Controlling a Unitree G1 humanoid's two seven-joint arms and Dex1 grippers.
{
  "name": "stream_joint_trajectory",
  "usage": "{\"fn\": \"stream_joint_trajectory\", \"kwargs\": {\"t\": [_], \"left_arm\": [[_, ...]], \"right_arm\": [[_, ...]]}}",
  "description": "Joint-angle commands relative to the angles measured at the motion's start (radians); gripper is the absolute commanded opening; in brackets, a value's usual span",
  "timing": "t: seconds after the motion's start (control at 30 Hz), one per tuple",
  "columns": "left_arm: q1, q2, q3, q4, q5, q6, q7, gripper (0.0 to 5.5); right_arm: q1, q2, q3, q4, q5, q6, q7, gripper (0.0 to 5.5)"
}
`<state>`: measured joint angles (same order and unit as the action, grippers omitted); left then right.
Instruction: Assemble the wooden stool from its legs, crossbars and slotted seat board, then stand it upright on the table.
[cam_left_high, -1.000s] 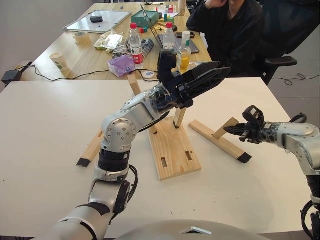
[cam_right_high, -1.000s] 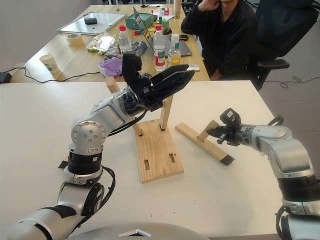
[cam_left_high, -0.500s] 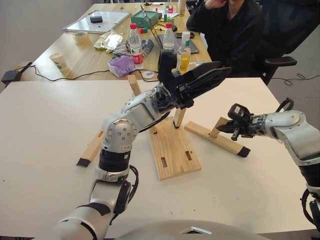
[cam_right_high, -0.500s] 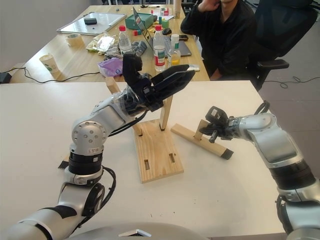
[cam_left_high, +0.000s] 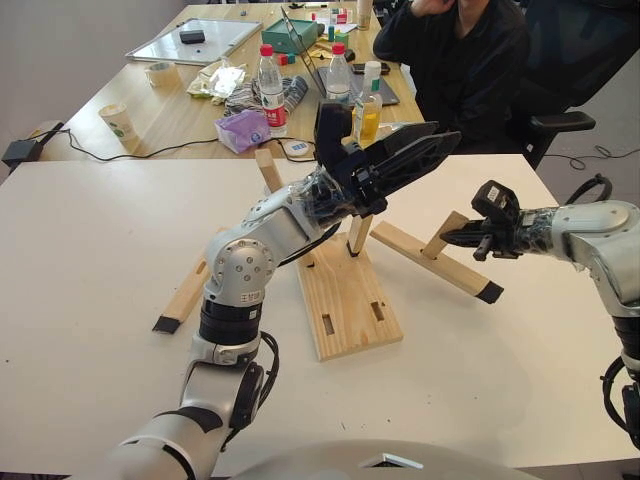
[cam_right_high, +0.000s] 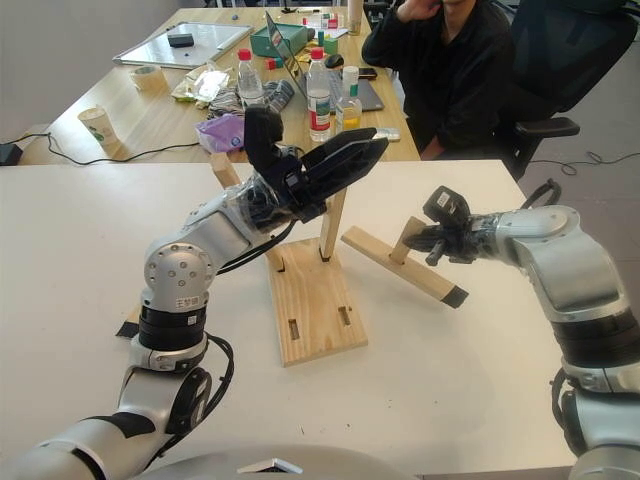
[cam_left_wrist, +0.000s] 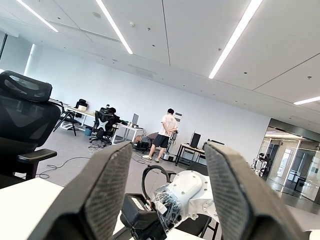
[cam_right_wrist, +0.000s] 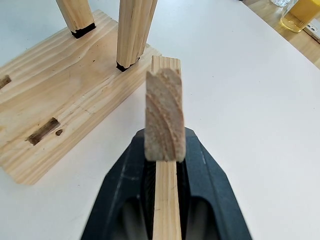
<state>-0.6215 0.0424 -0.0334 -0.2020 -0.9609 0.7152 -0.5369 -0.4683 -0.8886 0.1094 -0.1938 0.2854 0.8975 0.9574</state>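
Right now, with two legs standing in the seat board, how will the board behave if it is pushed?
The seat board lies flat on the table, so it would probably slide, not tip. It looks like stiff solid wood. A push high on the upright legs might rock it or loosen them.

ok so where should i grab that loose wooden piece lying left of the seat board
Across its narrow width near the dark-tipped end, coming straight down: the loose piece lies flat on the table, its far end hidden under the left arm.
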Motion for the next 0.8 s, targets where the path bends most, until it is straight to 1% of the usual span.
{"fn": "stream_joint_trajectory", "kwargs": {"t": [0.03, 0.17, 0.23, 0.43, 0.57, 0.6, 0.7, 0.73, 0.8], "left_arm": [[-0.002, 0.009, 0.004, -0.001, 0.013, 0.003, -0.002, 2.59], [-0.005, 0.009, 0.004, 0.001, 0.013, 0.005, -0.003, 2.59], [-0.005, 0.009, 0.004, 0.001, 0.012, 0.006, -0.002, 2.59], [-0.005, 0.014, 0.011, 0.001, 0.01, 0.007, 0.0, 2.59], [-0.005, 0.013, 0.012, -0.001, 0.012, 0.005, 0.001, 2.59], [-0.005, 0.012, 0.012, -0.001, 0.012, 0.005, 0.001, 2.59], [0.001, 0.01, 0.009, -0.009, 0.012, 0.005, 0.004, 2.59], [0.003, 0.009, 0.008, -0.013, 0.011, 0.006, 0.005, 2.59], [0.008, 0.008, 0.006, -0.018, 0.01, 0.006, 0.006, 2.59]], "right_arm": [[0.043, -0.045, 0.053, 0.012, -0.032, -0.026, 0.023, 0.39], [0.072, -0.046, 0.12, 0.041, -0.059, -0.058, 0.05, 0.39], [0.077, -0.04, 0.133, 0.052, -0.067, -0.065, 0.055, 0.39], [0.102, -0.045, 0.127, 0.044, -0.064, -0.077, 0.06, 0.39], [0.082, -0.029, 0.097, 0.047, -0.052, -0.068, 0.044, 0.39], [0.077, -0.027, 0.092, 0.051, -0.054, -0.07, 0.04, 0.82], [0.065, -0.017, 0.079, 0.062, -0.054, -0.071, 0.027, 1.37], [0.062, -0.016, 0.076, 0.061, -0.054, -0.071, 0.026, 1.48], [0.062, -0.018, 0.07, 0.053, -0.048, -0.068, 0.023, 1.9]]}}
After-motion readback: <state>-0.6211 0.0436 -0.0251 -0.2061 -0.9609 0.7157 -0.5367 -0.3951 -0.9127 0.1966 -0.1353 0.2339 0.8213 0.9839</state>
